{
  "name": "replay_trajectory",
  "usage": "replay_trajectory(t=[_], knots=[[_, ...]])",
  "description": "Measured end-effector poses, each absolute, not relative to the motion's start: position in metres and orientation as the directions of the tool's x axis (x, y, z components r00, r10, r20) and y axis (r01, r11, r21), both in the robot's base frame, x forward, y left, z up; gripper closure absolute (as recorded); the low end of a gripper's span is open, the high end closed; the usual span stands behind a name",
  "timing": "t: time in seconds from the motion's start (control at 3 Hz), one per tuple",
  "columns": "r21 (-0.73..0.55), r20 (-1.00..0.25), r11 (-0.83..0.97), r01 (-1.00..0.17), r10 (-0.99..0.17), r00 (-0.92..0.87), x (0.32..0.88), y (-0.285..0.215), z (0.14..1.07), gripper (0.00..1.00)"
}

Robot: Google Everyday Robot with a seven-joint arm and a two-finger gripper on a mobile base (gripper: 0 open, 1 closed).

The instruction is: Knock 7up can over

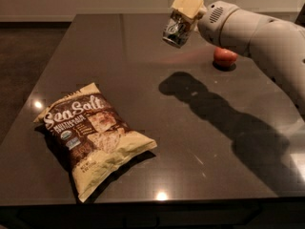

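Observation:
The 7up can (174, 31), silvery with green marks, hangs tilted in the air above the far middle of the dark table (143, 80), its lower end pointing down-left. My gripper (182, 17) is shut on the can's upper part, and a cream-coloured finger (187, 5) lies across it. The white arm (252, 32) comes in from the right. The can's shadow (183, 86) falls on the table below it, so the can is off the surface.
A red apple (225, 57) sits on the table just right of and behind the can, partly under the arm. A brown and cream Sea Salt chip bag (93, 137) lies flat at the front left. The table's front edge runs along the bottom.

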State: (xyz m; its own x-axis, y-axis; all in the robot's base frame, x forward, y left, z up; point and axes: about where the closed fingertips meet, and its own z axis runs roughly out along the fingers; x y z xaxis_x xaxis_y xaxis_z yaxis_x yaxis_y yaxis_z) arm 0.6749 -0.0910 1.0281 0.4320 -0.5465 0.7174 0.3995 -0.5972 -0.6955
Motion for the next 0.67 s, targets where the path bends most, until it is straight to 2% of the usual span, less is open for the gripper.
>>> replay_trajectory(t=[0.67], knots=[[-0.481, 0.876, -0.693, 0.536, -0.37, 0.308, 0.675, -0.0847, 1.0248, 1.0]])
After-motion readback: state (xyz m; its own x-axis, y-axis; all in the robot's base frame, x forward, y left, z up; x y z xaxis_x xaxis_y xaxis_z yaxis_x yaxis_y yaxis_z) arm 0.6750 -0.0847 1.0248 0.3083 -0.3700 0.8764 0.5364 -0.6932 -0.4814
